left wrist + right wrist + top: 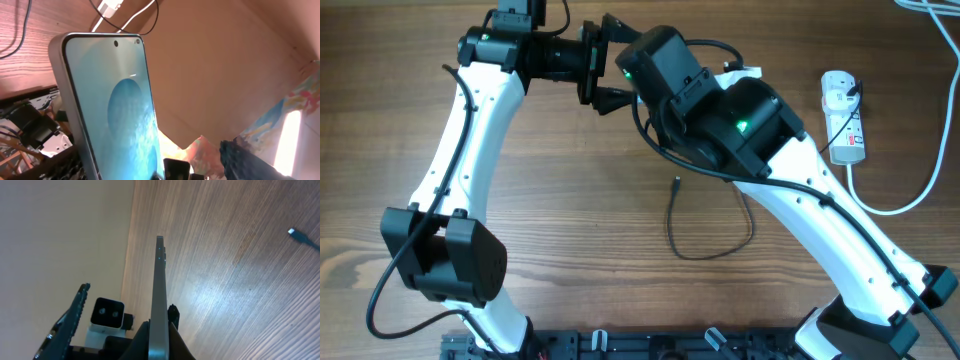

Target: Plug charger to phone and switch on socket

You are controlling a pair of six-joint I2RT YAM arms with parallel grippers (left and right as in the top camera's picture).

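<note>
The phone (117,105), cyan screen lit, is held up on edge above the table's far middle. My right gripper (159,326) is shut on its lower end, and the phone shows edge-on (159,275) in the right wrist view. My left gripper (603,75) is open, with a finger on either side of the phone. In the overhead view the arms hide the phone. The charger's thin black cable (672,225) lies in a loop on the table, its connector tip (677,182) free; the tip also shows in the right wrist view (300,236). The white socket (847,130) lies at the right with a white adapter (837,87) on it.
A thick white cable (920,190) curves from the socket toward the right edge. A small white object (745,72) peeks out behind the right arm. The arm bases stand along the front edge.
</note>
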